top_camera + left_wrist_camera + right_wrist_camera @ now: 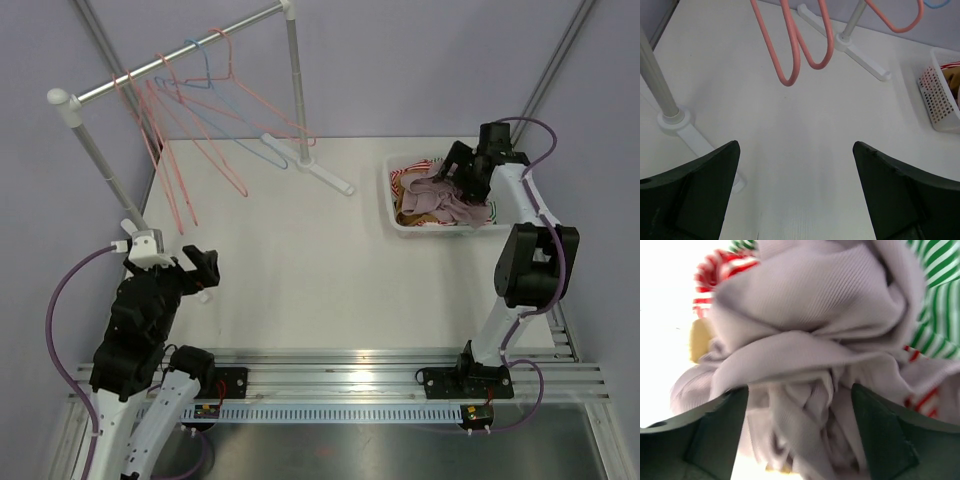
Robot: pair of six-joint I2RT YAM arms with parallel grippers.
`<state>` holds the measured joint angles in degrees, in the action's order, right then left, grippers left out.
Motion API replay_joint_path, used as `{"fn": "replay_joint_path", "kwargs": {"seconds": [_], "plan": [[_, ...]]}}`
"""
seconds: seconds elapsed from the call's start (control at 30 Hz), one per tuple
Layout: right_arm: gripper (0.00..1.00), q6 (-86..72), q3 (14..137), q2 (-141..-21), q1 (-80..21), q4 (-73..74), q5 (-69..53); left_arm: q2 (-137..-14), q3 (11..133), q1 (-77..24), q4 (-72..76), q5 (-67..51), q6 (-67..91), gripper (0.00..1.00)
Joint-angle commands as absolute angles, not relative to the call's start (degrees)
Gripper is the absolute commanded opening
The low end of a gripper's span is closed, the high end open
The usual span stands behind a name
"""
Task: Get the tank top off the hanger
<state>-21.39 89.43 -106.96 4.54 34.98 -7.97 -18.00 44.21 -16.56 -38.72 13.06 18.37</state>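
The white basket point(440, 231) sits far right, close to the edge of the table point(300, 270). The lilac tank top point(440, 195) lies crumpled in it on top of red- and green-striped cloth point(935, 300). The right gripper point(458, 175) hangs over the heap, its fingers spread wide either side of a bunch of the top, not pinching it. The left gripper point(795, 145) gapes wide on nothing, by the rack. Pink hangers point(800, 45) dangle ahead of it, and open tabletop runs across to the basket.

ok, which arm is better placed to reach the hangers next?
Left. The left gripper, open, faces the pink hangers on the rack; the right gripper is open over the clothes in the basket.
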Motion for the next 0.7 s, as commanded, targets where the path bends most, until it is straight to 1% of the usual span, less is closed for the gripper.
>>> {"fn": "replay_joint_path", "kwargs": {"seconds": [0.0,0.03,0.13,0.2,0.23,0.3,0.33,0.37,0.4,0.43,0.5,0.57,0.67], "plan": [[0.96,-20.1,96.1,-99.1,4.3,40.3,-4.5,-17.3,46.6,-15.7,-39.1,19.3,19.5,0.99],[0.99,-20.0,96.7,-97.1,4.1,41.0,-3.6,-17.2,46.8,-15.6,-39.3,21.1,19.6,0.99],[0.99,-17.7,96.2,-91.6,3.9,42.2,-3.2,-17.8,47.6,-15.0,-40.3,24.6,19.9,0.99],[0.99,-15.4,93.8,-87.9,2.6,42.8,-2.9,-18.0,48.1,-14.9,-41.7,26.2,20.1,0.99],[1.0,-14.9,92.4,-83.6,1.8,42.7,-1.8,-18.8,48.9,-14.9,-42.4,28.3,20.3,0.99],[0.99,-13.5,87.5,-78.6,-2.5,41.7,-0.4,-19.5,49.8,-14.9,-44.5,31.3,20.8,0.99],[1.0,-13.4,86.0,-73.9,-4.3,41.7,3.0,-19.8,50.4,-14.9,-45.2,33.3,20.6,0.99],[0.99,-13.3,83.6,-71.6,-5.8,41.9,4.2,-20.4,51.8,-15.0,-45.9,34.0,20.5,0.99],[1.0,-13.3,82.5,-69.5,-8.7,42.1,5.5,-20.7,52.6,-15.0,-47.3,34.4,19.9,0.99],[0.99,-13.3,81.6,-65.3,-9.8,42.6,6.2,-21.0,53.5,-15.0,-48.0,34.4,19.5,0.99],[0.99,-13.3,78.2,-61.1,-12.6,43.5,7.5,-22.5,57.0,-15.0,-50.7,33.8,18.8,0.99],[0.99,-13.2,75.7,-55.4,-12.7,45.2,8.3,-23.6,59.2,-15.0,-52.4,32.5,18.2,0.99],[0.99,-13.5,71.6,-47.3,-13.3,44.0,4.9,-24.7,62.4,-15.0,-54.8,31.3,17.6,0.99]]}}
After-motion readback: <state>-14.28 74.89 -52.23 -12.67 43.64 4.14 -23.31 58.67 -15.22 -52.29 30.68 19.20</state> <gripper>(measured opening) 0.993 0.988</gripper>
